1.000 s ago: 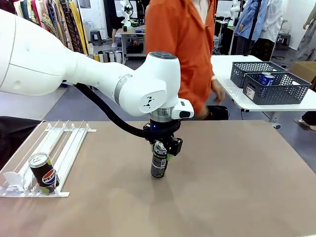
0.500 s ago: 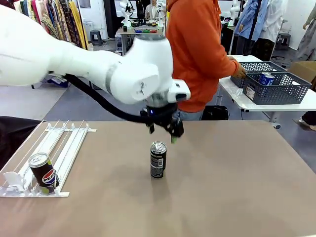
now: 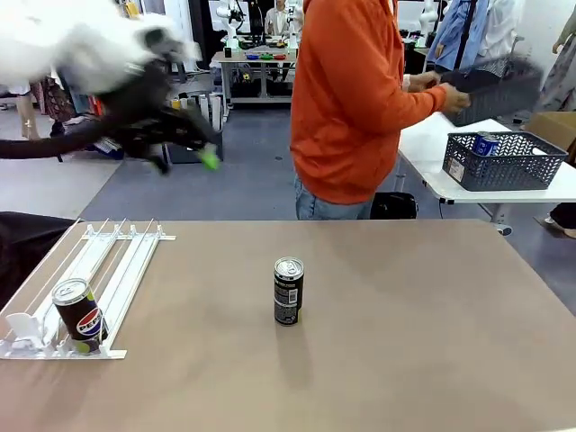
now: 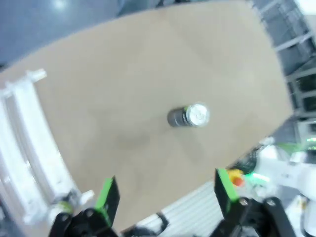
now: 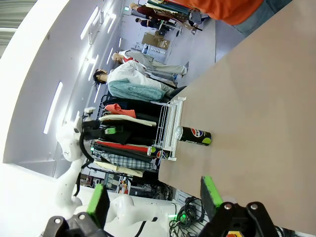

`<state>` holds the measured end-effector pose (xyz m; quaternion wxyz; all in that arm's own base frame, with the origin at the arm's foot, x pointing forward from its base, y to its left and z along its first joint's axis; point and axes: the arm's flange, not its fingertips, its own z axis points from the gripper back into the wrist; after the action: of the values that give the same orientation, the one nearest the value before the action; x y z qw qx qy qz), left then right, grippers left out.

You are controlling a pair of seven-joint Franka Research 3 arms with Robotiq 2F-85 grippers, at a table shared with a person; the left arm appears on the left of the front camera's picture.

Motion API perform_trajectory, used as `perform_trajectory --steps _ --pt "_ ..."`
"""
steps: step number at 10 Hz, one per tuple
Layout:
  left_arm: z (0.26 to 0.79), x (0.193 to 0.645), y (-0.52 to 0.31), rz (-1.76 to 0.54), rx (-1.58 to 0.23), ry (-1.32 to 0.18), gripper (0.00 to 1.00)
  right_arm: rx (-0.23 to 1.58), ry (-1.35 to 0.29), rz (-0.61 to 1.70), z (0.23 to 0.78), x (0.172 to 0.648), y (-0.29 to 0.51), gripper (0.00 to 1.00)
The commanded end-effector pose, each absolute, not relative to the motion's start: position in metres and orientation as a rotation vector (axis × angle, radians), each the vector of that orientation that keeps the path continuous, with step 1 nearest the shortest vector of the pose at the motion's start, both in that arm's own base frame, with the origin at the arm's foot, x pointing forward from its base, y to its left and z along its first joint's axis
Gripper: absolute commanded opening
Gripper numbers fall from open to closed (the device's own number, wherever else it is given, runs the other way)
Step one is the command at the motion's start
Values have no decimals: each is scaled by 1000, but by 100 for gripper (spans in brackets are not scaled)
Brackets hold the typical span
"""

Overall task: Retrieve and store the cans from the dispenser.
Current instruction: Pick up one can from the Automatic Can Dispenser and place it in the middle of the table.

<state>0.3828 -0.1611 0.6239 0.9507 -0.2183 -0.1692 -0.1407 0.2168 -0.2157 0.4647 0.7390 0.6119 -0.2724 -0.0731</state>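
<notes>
Dark cylindrical can with silver top (image 3: 288, 291) upright at mid-table, clear of both grippers; second can with red-white-blue logo (image 3: 79, 317) at the curved stops of the white plastic rail dispenser (image 3: 126, 261), its base hidden by the rack edge. Left gripper (image 3: 186, 160), blurred, high above the dispenser, jaws spread, empty; right gripper (image 5: 153, 193) likewise spread, empty. Person's hand (image 3: 454, 97) grasps a blurred dark basket (image 3: 495, 85); can lettering illegible.

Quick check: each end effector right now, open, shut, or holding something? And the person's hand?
Left end effector: open, empty, above the table.
Right end effector: open, empty.
Person's hand: gripping a dark basket, blurred.
</notes>
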Motion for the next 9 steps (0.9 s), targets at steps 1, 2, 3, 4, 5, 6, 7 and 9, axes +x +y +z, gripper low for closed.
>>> perform_trajectory --steps 1,2,3,4,5,6,7,9 --pt "610 367 -59 -159 -688 -380 100 1355 -632 -144 468 220 -216 100" --pt "602 356 -7 -69 -818 -412 100 1355 -632 -144 468 220 -216 100" --pt "585 340 47 33 -942 -451 100 1355 -632 -144 468 220 -216 100" --pt "565 323 81 -65 -1125 -448 100 1355 -632 -144 468 220 -216 100" --pt "546 312 100 -200 -1268 -473 100 1355 -632 -144 468 220 -216 100" --pt "531 311 104 -172 -1237 -409 100 1355 -632 -144 468 220 -216 100" --pt "565 312 99 -50 -1121 -494 100 1355 -632 -144 468 220 -216 100" --pt "565 312 99 -50 -1121 -494 100 1355 -632 -144 468 220 -216 100"
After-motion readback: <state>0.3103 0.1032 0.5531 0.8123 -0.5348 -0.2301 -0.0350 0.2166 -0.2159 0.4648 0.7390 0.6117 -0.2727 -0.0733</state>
